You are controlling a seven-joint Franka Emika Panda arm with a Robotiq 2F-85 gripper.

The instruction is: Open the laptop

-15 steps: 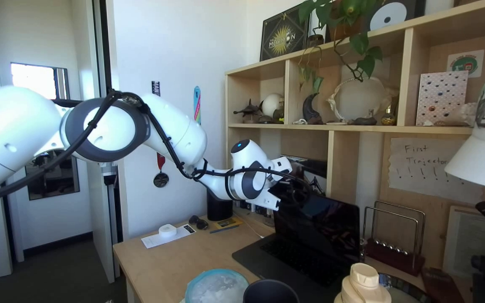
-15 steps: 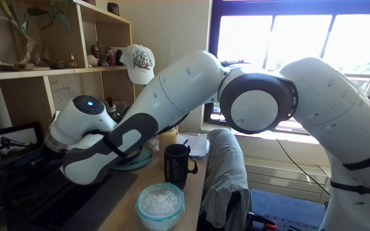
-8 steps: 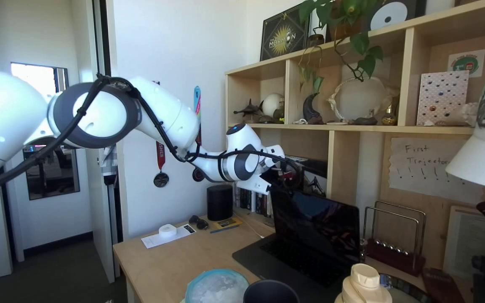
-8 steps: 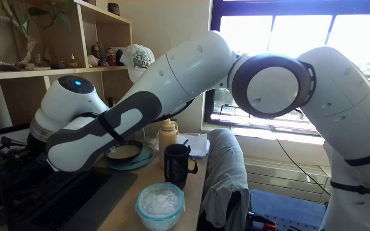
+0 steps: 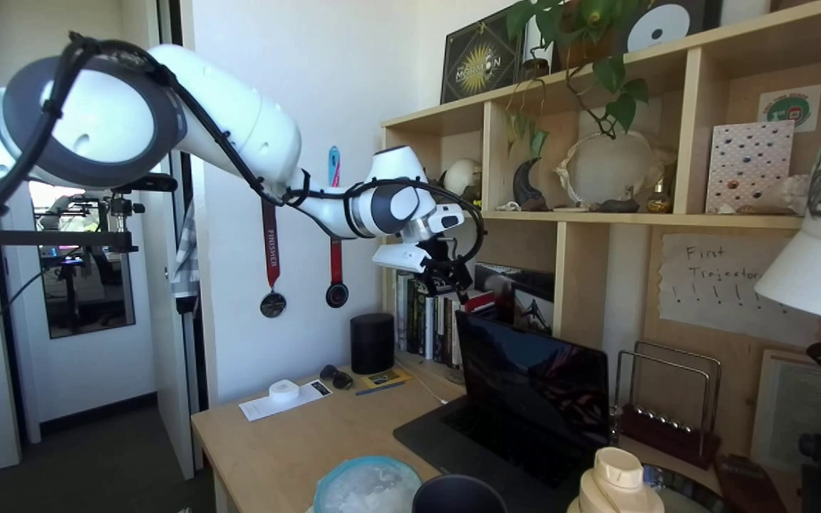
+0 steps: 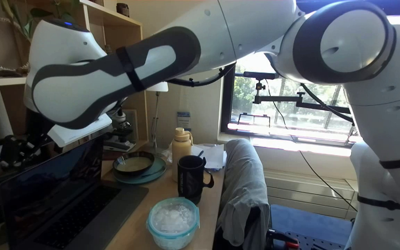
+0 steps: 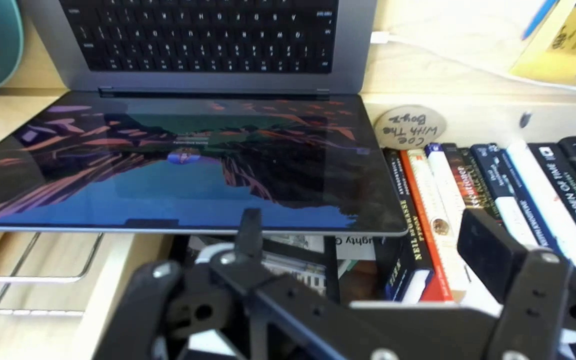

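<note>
1. Here we are with the laptop (image 5: 510, 405) standing open on the wooden desk (image 5: 296, 442), lid (image 5: 539, 370) raised, screen (image 7: 193, 160) lit with a colourful picture in the wrist view.
2. Before its front edge we find traffic: a teal-rimmed tub (image 6: 173, 224), a black mug (image 6: 190, 178) and a cream bottle (image 6: 181, 149), with a dark bowl (image 6: 135, 173) on a teal plate (image 6: 137, 180) near one corner.
3. Behind the raised lid we spot a row of books (image 5: 432, 320), and near it a Newton's cradle (image 5: 667, 434).
4. Reading upside down in the wrist view, we get "Children of Time" on a book spine (image 7: 570, 192) and "Coe With The Boyz" on a wooden disc (image 7: 410, 127).
5. In an exterior view we make out "First Trajector" on a paper sign (image 5: 717, 281), running up against a white cap (image 5: 817, 263), and "Finisher" on a medal ribbon (image 5: 271, 246).
6. Fingers? We see the gripper (image 7: 363, 230) with its pair spread wide, up by the lid's top edge; whether either touches it, we can't tell.
7. And up it goes: compared with half a second ago, the arm (image 5: 236, 117) is higher, the gripper has lifted, and more of the books shows in an exterior view. In an exterior view again, the microscope (image 6: 119, 118), mostly masked then, now comes clear.
</note>
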